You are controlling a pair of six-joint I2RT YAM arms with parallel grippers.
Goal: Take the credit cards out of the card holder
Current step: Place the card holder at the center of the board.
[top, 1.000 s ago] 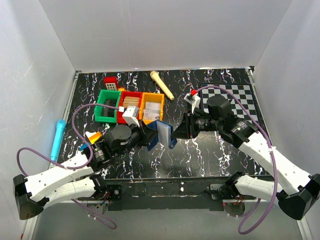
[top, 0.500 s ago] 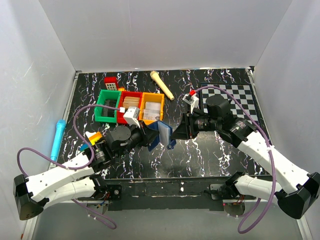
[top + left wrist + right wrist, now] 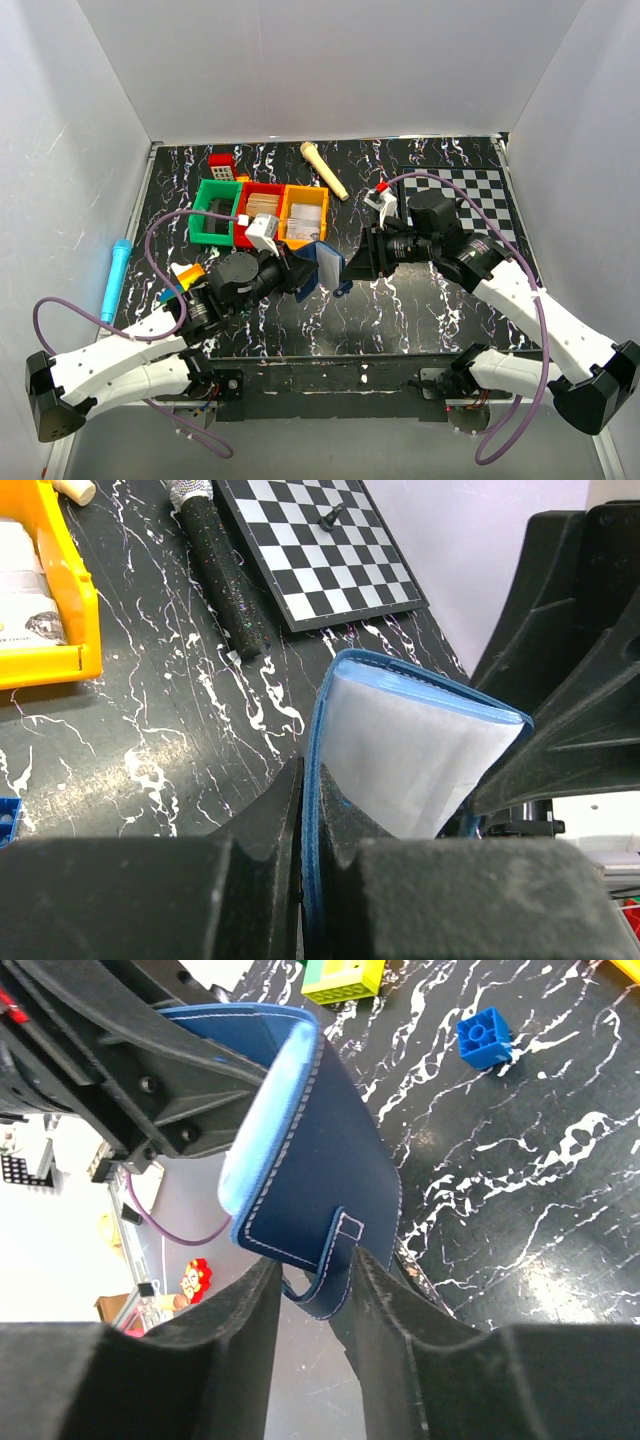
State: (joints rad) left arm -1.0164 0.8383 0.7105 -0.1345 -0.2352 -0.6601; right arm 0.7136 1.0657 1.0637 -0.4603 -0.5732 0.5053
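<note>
Black marbled tabletop point(image 3: 400, 300) lay between white walls point(image 3: 300, 70). From above, the card holder point(image 3: 328, 262) was held off it near the middle, between the left pincer point(image 3: 303, 272) and the right pincer point(image 3: 350, 268), with the coloured bins point(image 3: 262, 212) toward the far-left corner. From the left wrist, the left pincer point(image 3: 305, 810) was clenched on one flap of the card holder point(image 3: 400, 750), whose pale inner face was spread open, and the chessboard point(image 3: 320, 550) lay beyond at the far-right corner. From the right wrist, the right pincer point(image 3: 318, 1290) straddled the snap tab point(image 3: 325, 1260) of the card holder point(image 3: 320, 1160). It was not pinching the tab.
</note>
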